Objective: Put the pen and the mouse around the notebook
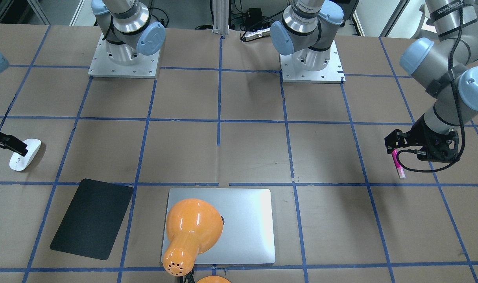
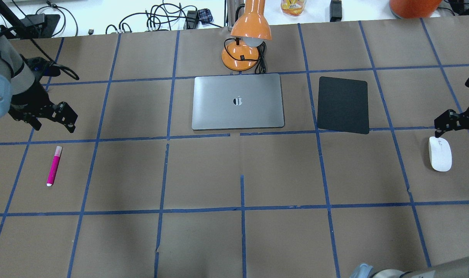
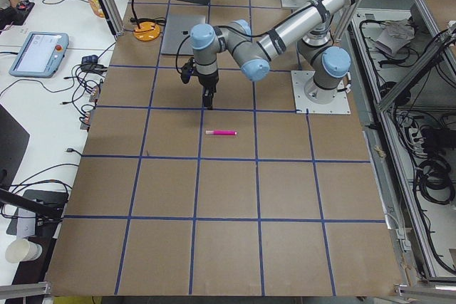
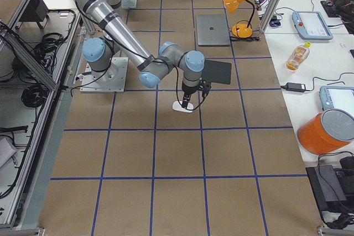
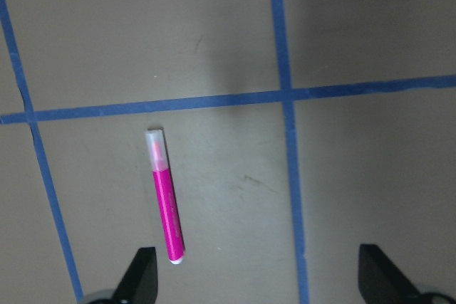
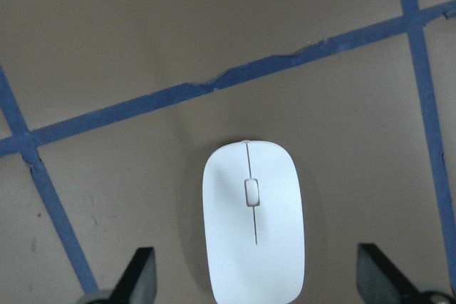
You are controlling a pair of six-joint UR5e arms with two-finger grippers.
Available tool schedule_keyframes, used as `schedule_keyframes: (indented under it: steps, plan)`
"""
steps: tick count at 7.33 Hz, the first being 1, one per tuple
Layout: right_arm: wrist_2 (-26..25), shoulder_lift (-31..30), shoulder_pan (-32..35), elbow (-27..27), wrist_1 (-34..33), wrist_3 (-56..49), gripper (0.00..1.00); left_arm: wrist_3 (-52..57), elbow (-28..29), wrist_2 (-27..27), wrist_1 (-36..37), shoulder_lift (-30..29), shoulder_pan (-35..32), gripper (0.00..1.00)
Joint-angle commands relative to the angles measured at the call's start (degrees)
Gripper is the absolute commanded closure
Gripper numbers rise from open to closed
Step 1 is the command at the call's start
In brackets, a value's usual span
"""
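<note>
The magenta pen lies flat on the brown table at my far left, and in the left wrist view the pen sits close to the left finger. My left gripper hovers open above the table just beyond it, holding nothing. The white mouse rests at the far right. My right gripper hangs open right over the mouse, with a finger on each side and no contact visible. The silver notebook lies shut at the middle far side of the table.
A black mat lies just right of the notebook. An orange desk lamp stands behind the notebook, its head leaning over the lid. Both arm bases are bolted at the robot's edge. Blue tape lines grid the table.
</note>
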Motion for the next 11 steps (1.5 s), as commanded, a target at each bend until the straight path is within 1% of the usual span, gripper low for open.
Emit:
schedule_keyframes:
  steps: [1, 3, 4, 5, 7, 9, 10, 11]
  plan:
    - [0.0, 1.9, 0.0, 0.0, -0.5, 0.1, 0.0, 5.9, -5.0, -4.9, 5.2, -3.5, 6.6, 0.0]
    - [-0.3, 4.4, 0.0, 0.0, -1.8, 0.1, 0.0, 7.7, -5.6, -4.6, 8.9, -6.4, 8.4, 0.0]
    - [-0.3, 5.0, 0.0, 0.0, -1.8, 0.1, 0.0, 8.8, -5.6, -4.6, 10.0, -8.0, 8.7, 0.12]
    - [-0.4, 5.1, 0.0, 0.1, -1.8, 0.1, 0.0, 8.8, -5.7, -4.5, 11.8, -8.3, 8.7, 0.27]
    - [-0.4, 5.9, 0.0, 0.2, -1.8, 0.1, 0.0, 8.3, -5.7, -4.2, 12.1, -9.7, 8.7, 0.71]
    - [-0.4, 6.6, 0.0, 0.2, -1.8, 0.0, 0.0, 7.4, -5.4, -4.4, 12.0, -9.6, 8.7, 0.99]
    - [-1.2, 6.5, 0.0, 0.2, -1.8, -0.2, 0.0, 7.3, -5.3, -4.3, 12.0, -9.5, 8.7, 1.0]
    - [-2.5, 6.6, 0.0, 0.2, -1.7, -0.3, 0.08, 7.2, -5.4, -4.2, 12.0, -9.4, 8.7, 1.0]
